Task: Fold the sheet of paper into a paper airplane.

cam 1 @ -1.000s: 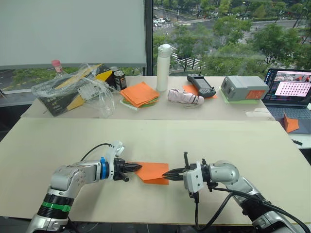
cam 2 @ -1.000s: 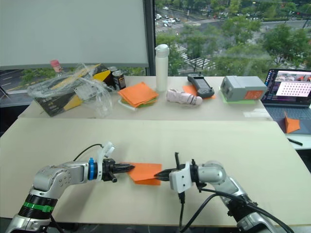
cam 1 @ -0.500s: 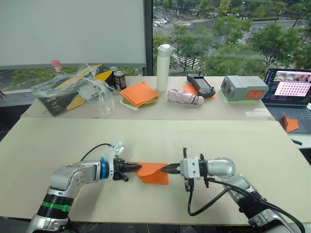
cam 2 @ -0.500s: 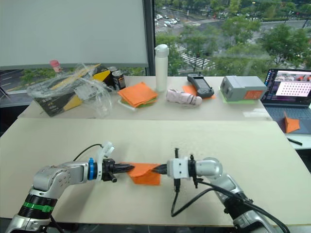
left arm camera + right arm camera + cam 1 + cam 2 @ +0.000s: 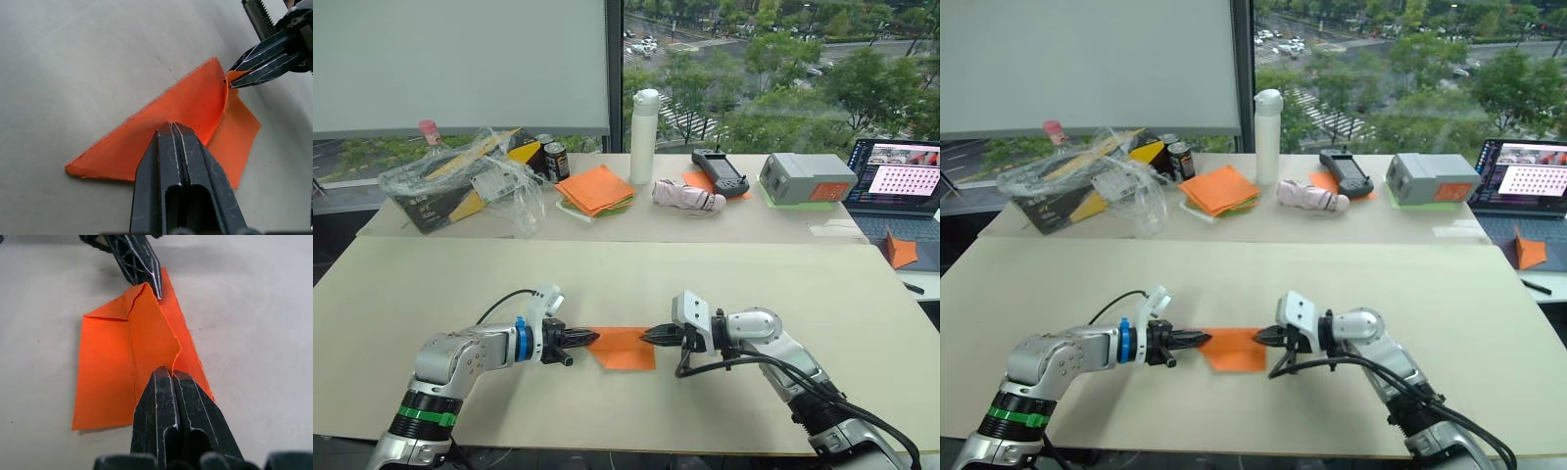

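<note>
On the near table [image 5: 431, 284], close to its front edge, the sheet of paper [image 5: 625, 348] lies partly folded between the two end effectors. It is bright orange, and one flap is turned over the rest, so a crease runs across it. The paper rests on the table surface, but the folded flap rises a little along this crease.

At the left side of the paper, the left end effector [image 5: 591, 339] has its two black fingers pressed together on top of the paper, pressing it down. In the left wrist view the fingers [image 5: 178, 147] meet with no gap, and the orange sheet passes under their tips. At the right side, the right end effector [image 5: 647, 336] also has its fingers pressed together, pinching the opposite edge of the same sheet. In the right wrist view the flap's edge goes in between the two closed fingers [image 5: 168, 396].

Both arms reach toward each other, low over the table, with the paper between them.

On the far table [image 5: 607, 227] stand a stack of orange and green sheets [image 5: 596, 190], a white bottle [image 5: 643, 136], a plastic bag with a box [image 5: 470, 180], a black handheld device [image 5: 720, 171], a grey box [image 5: 806, 179] and a laptop [image 5: 898, 186].
</note>
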Tool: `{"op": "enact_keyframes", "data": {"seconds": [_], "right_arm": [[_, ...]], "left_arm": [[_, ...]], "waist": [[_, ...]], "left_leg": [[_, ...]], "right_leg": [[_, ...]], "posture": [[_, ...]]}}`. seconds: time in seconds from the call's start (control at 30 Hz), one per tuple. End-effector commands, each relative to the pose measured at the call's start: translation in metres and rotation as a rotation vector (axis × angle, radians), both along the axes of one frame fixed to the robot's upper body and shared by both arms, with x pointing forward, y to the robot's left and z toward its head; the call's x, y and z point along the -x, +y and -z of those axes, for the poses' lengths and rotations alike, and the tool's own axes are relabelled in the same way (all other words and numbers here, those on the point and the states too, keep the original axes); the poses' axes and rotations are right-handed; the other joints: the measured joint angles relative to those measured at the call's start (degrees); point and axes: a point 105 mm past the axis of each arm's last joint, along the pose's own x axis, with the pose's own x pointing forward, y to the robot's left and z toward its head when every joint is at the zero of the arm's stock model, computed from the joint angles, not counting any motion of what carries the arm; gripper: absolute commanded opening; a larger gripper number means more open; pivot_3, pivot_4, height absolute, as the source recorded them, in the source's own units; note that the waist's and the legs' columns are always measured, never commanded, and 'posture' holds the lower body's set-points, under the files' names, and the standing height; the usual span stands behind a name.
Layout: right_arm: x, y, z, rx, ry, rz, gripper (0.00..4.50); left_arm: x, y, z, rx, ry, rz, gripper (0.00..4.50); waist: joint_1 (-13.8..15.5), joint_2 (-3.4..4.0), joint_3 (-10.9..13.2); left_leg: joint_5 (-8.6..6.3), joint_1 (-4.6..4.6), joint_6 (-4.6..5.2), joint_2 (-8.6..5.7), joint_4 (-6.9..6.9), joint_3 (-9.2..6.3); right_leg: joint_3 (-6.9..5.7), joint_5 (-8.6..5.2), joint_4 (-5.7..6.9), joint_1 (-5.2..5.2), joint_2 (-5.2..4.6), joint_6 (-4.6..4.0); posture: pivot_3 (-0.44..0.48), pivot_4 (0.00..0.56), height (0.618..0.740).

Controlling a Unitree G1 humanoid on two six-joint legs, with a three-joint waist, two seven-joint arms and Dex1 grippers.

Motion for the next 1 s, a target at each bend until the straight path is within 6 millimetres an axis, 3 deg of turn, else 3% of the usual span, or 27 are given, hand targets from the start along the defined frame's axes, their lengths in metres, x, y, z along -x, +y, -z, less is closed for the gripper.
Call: {"op": "enact_keyframes", "data": {"seconds": [0.03,0.3,0.6,1.0], "right_arm": [[-0.009,-0.002,-0.013,-0.031,0.028,0.05,0.04],[-0.019,-0.001,-0.015,-0.043,0.124,0.127,0.04],[-0.011,0.0,0.004,0.058,0.136,0.101,0.04],[-0.008,0.0,0.011,0.098,0.129,0.084,0.04]], "left_arm": [[-0.001,0.003,-0.001,-0.015,-0.006,-0.017,0.0],[0.0,0.004,-0.001,-0.017,-0.007,-0.019,0.0],[-0.003,0.008,-0.007,-0.007,-0.031,-0.053,0.0],[0.012,0.004,-0.049,0.091,-0.168,-0.014,0.0]], "waist": [[0.0,0.0,0.0],[0.1,0.0,0.0],[0.1,0.0,0.0],[0.1,0.0,0.0]], "left_leg": [[0.0,0.0,0.0,0.0,0.0,0.0],[-0.01,0.0,0.01,0.0,-0.01,-0.01],[-0.01,0.0,0.02,0.0,-0.01,-0.01],[-0.03,0.0,0.05,0.01,-0.04,-0.02]], "right_leg": [[0.0,0.0,0.0,0.0,0.0,0.0],[-0.01,0.0,-0.01,0.0,0.0,0.0],[-0.01,0.0,-0.01,-0.01,0.0,0.0],[-0.02,0.0,-0.07,-0.01,0.0,0.0]], "posture": [[0.0,0.15,0.74],[0.0,0.15,0.74],[0.0,0.15,0.74],[0.0,0.15,0.74]]}}
